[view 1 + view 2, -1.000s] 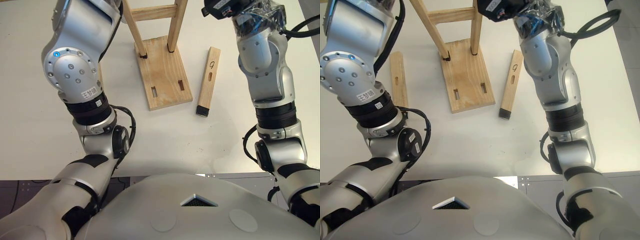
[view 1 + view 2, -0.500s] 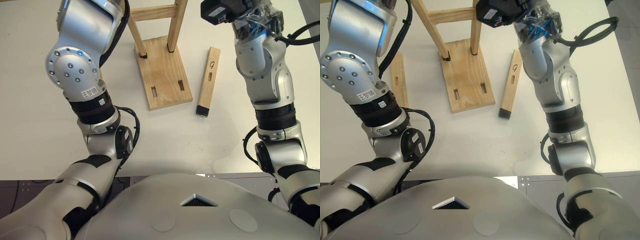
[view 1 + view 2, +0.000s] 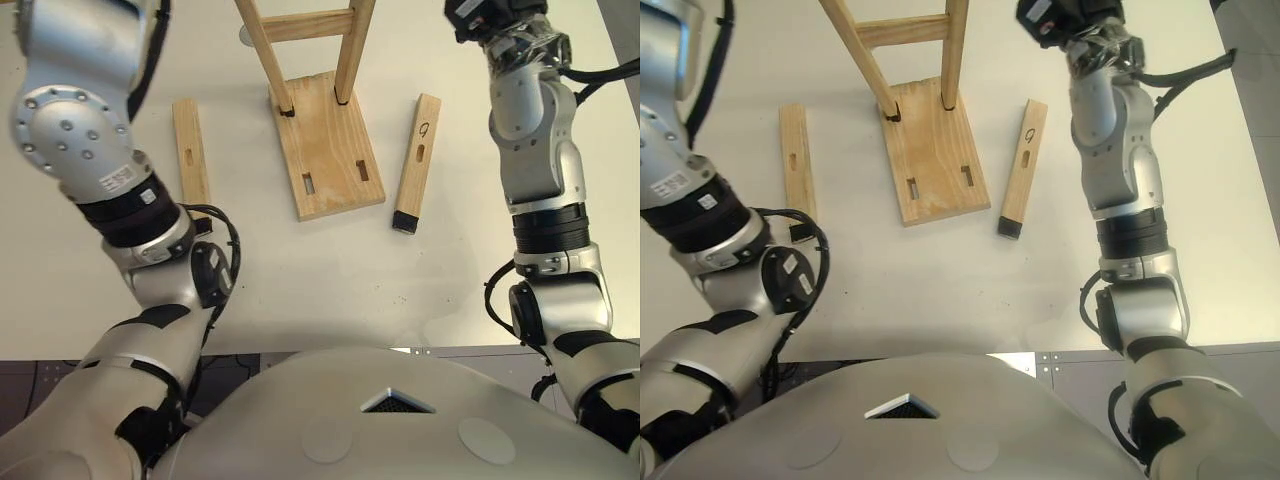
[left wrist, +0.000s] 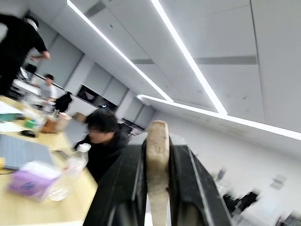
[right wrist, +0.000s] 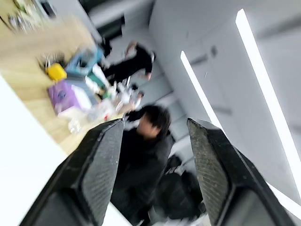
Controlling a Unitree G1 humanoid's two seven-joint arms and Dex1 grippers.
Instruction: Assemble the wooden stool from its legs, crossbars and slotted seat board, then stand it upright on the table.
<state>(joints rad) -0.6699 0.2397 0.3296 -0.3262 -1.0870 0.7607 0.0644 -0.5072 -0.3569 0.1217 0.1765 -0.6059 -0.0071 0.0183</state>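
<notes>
fingers left (image 4: pixel 126 188): clamped on wooden bar (image 4: pixel 157 146) | fingers right (image 5: pixel 99 174): apart

The tabletop (image 3: pixel 330 270) is being lit brightly and evenly from overhead, soft shadows being cast; ceiling light strips (image 4: pixel 186 52) are being blown out white.

Seat board (image 3: pixel 940 140) flat at centre of white table (image 3: pixel 940 280), upright legs (image 3: pixel 956 55) seated in its 12 o'clock slots, crossbar (image 3: pixel 902 31) joining them, two open slots (image 3: pixel 912 187) at its 6 o'clock end, loose leg (image 3: pixel 796 165) lying at 9 o'clock, dark-capped leg (image 3: pixel 1022 160) lying at 3 o'clock, both apart from board.
</notes>
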